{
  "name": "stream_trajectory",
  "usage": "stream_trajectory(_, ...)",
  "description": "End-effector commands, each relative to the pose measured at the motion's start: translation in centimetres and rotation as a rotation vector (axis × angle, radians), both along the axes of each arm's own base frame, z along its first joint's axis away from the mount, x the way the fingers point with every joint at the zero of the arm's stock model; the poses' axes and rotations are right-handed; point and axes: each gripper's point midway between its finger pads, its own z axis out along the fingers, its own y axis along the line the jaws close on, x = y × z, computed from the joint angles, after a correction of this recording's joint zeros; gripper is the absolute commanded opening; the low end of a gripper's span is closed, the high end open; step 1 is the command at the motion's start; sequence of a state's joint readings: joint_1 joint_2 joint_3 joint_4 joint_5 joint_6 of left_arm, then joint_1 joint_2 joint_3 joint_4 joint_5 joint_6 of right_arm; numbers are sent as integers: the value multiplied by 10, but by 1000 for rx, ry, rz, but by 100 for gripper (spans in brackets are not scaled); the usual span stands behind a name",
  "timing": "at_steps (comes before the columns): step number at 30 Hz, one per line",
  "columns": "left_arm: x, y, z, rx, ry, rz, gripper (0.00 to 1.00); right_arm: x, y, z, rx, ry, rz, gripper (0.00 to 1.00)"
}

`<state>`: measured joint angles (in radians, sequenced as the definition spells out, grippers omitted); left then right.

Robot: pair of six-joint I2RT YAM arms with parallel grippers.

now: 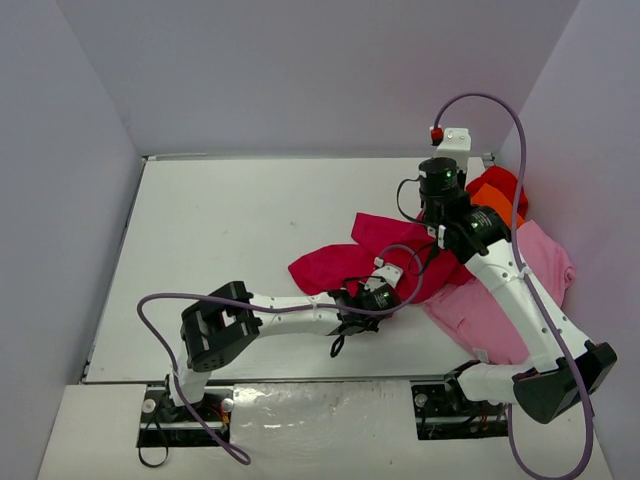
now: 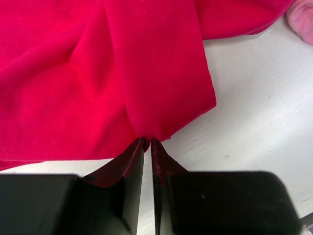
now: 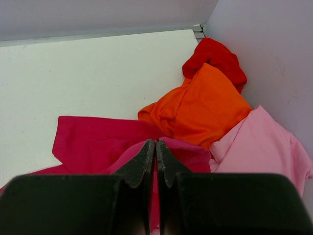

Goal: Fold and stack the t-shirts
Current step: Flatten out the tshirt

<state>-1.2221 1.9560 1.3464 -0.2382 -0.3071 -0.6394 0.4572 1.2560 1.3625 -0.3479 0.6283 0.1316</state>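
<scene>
The crimson-magenta t-shirt (image 1: 350, 258) lies crumpled mid-table, right of centre. My left gripper (image 1: 380, 292) sits at its near edge. In the left wrist view the left gripper (image 2: 147, 141) is shut on a folded corner of that shirt (image 2: 122, 73). My right gripper (image 1: 447, 243) is over the shirt's right part. In the right wrist view the right gripper (image 3: 156, 143) is shut, with magenta cloth (image 3: 93, 142) tented up around and between the jaws. Against the right wall lie the orange t-shirt (image 3: 205, 107), the red one (image 3: 215, 56) and the light pink one (image 3: 259, 147).
The white table (image 1: 230, 230) is walled at the back and both sides. The pink shirt (image 1: 510, 290) spreads beneath my right arm. The orange shirt (image 1: 488, 197) and the red shirt (image 1: 500, 180) are bunched in the back right corner. A purple cable (image 1: 160, 320) loops beside the left base.
</scene>
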Motion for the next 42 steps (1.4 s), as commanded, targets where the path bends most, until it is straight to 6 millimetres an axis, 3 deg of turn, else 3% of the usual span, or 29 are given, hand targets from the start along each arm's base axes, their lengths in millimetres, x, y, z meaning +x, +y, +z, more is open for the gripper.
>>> stream_trajectory(1, 11, -17, 52, -109, -64, 11, 3, 2, -7, 20, 23, -84, -36, 0)
stream_trajectory(9, 20, 7, 73, -70, -141, 63, 0, 6, -5, 13, 19, -66, -33, 0)
stream_trajectory(13, 37, 29, 108, -36, -261, 109, 0, 5, -6, 12, 16, -65, -33, 0)
stream_trajectory(16, 69, 63, 144, 34, -371, 208, 0, 6, -5, 11, 18, -60, -28, 0)
stream_trajectory(19, 112, 101, 152, 23, -322, 334, 0, 6, -2, 10, 29, -59, -16, 0)
stream_trajectory(20, 115, 102, 151, 10, -300, 333, 0, 7, -1, 10, 31, -60, -14, 0)
stream_trajectory(25, 167, 136, 126, 20, -234, 440, 0, 5, 1, 12, 40, -62, 1, 0)
stream_trajectory(26, 173, 139, 121, 35, -231, 446, 10, 5, 1, 12, 42, -64, 5, 0)
stream_trajectory(27, 182, 142, 118, 47, -225, 454, 30, 5, 1, 13, 44, -66, 5, 0)
stream_trajectory(30, 195, 137, 84, 110, -170, 442, 90, 5, 2, 11, 43, -60, 11, 0)
stream_trajectory(31, 197, 136, 78, 121, -161, 443, 97, 5, 2, 10, 41, -57, 11, 0)
stream_trajectory(34, 200, 130, 64, 124, -146, 430, 97, 4, 1, 7, 29, -49, 9, 0)
stream_trajectory(37, 195, 131, 71, 92, -154, 439, 97, 4, -3, 6, 15, -46, -5, 0)
stream_trajectory(42, 158, 126, 135, -94, -226, 378, 97, 6, -2, 4, 8, -41, -7, 0)
